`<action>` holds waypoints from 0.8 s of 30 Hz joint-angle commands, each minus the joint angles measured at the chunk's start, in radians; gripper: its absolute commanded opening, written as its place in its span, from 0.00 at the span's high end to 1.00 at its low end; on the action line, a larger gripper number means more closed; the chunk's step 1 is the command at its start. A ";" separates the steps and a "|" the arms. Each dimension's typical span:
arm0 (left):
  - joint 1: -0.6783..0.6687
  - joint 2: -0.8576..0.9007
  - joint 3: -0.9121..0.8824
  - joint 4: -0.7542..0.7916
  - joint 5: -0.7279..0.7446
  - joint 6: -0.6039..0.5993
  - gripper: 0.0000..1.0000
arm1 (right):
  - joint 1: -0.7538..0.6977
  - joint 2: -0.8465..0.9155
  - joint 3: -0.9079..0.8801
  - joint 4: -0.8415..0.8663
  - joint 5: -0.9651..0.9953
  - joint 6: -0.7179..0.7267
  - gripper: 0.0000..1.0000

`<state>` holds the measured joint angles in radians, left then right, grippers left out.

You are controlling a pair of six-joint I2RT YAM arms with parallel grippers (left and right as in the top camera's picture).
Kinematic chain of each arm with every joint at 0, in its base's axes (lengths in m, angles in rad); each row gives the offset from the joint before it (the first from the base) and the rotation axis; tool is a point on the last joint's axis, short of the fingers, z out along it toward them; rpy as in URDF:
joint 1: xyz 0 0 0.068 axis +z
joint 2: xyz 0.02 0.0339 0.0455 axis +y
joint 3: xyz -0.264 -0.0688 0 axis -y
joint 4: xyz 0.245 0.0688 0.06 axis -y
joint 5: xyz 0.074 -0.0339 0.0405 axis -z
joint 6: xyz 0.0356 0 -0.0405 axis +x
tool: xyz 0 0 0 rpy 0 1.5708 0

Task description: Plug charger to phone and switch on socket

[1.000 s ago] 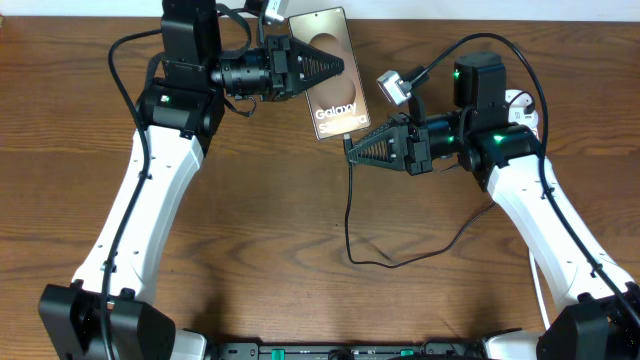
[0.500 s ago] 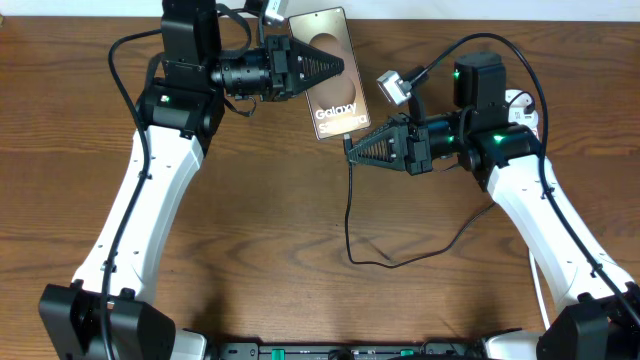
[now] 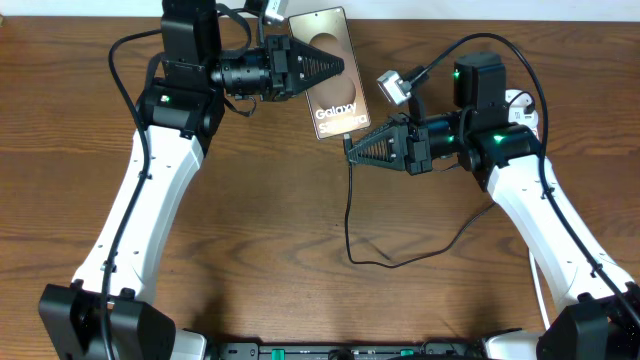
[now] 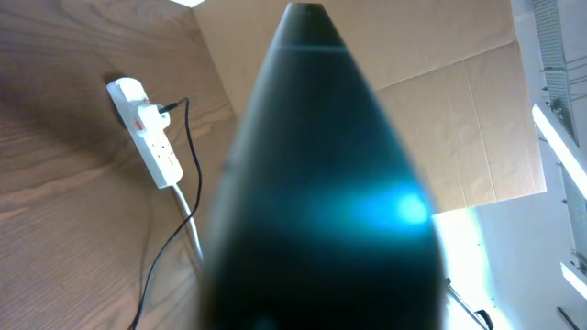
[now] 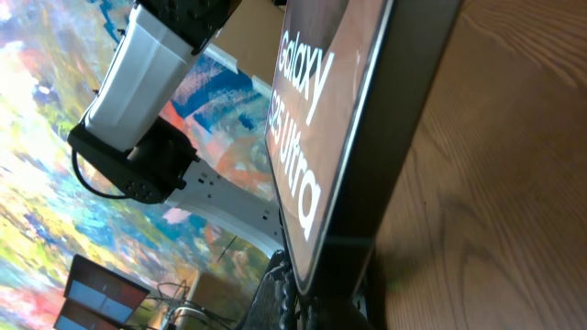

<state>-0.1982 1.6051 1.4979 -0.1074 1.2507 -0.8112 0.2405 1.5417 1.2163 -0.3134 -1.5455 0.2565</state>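
Nothing has moved since a second ago: both arms, the phone and the cable lie as they did then.

At the left of the overhead view, the left arm reaches in from the near edge of the wooden table (image 3: 250,220) and bends right along the far side. The left gripper (image 3: 338,68) points right, and its black fingers are closed over the upper part of the phone (image 3: 340,105). The phone is held above the far middle of the table, bronze face up to the camera, white "Galaxy" lettering on its near half, turned slightly off square. From the left wrist, a big dark blurred shape fills the middle of the picture and I cannot tell what it is; a cardboard sheet (image 4: 440,110) stands behind it.

Just right of the phone's near end, the right gripper (image 3: 350,150) points left with its fingers closed on the tip of the charger (image 3: 349,215). The tip is right at the phone's near short edge; whether it is seated in the port cannot be told. From the right wrist, the phone's face rises tilted above the tabletop, lettering close to the camera. The thin black cable drops from the fingers toward the near side, then curls right across the bare wood toward the right arm.

The socket (image 4: 147,137), seen from the left wrist, lies flat on the table at the left of that view, a black lead plugged into it and a white cord trailing away. From overhead, the right arm hides most of it.
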 commanded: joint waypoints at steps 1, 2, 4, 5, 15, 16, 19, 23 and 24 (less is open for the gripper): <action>-0.006 -0.003 0.011 0.008 0.040 -0.002 0.92 | -0.010 -0.013 0.012 0.003 0.018 0.013 0.99; -0.006 -0.003 0.011 0.008 0.040 -0.002 0.92 | -0.010 -0.013 0.012 0.003 0.017 0.013 0.99; -0.006 -0.003 0.011 0.009 0.040 -0.002 0.93 | -0.010 -0.013 0.012 0.003 0.018 0.013 0.99; -0.006 -0.003 0.011 0.009 0.040 -0.002 0.93 | -0.010 -0.013 0.012 0.003 0.018 0.013 0.99; -0.006 -0.003 0.011 0.008 0.040 -0.002 0.93 | -0.010 -0.013 0.012 0.003 0.029 0.013 0.99; -0.006 -0.003 0.011 0.008 0.040 -0.002 0.93 | -0.010 -0.013 0.012 0.003 0.029 0.013 0.99; -0.006 -0.003 0.011 0.009 0.040 -0.002 0.92 | -0.010 -0.013 0.012 0.003 0.037 0.012 0.99; -0.006 -0.003 0.011 0.008 0.040 -0.002 0.93 | -0.010 -0.013 0.012 0.003 0.048 0.013 0.99; -0.006 -0.003 0.011 0.008 0.040 -0.002 0.93 | -0.008 -0.013 0.012 0.003 0.048 0.013 0.99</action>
<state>-0.1982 1.6051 1.4979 -0.1066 1.2465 -0.8112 0.2405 1.5417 1.2163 -0.3138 -1.5299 0.2565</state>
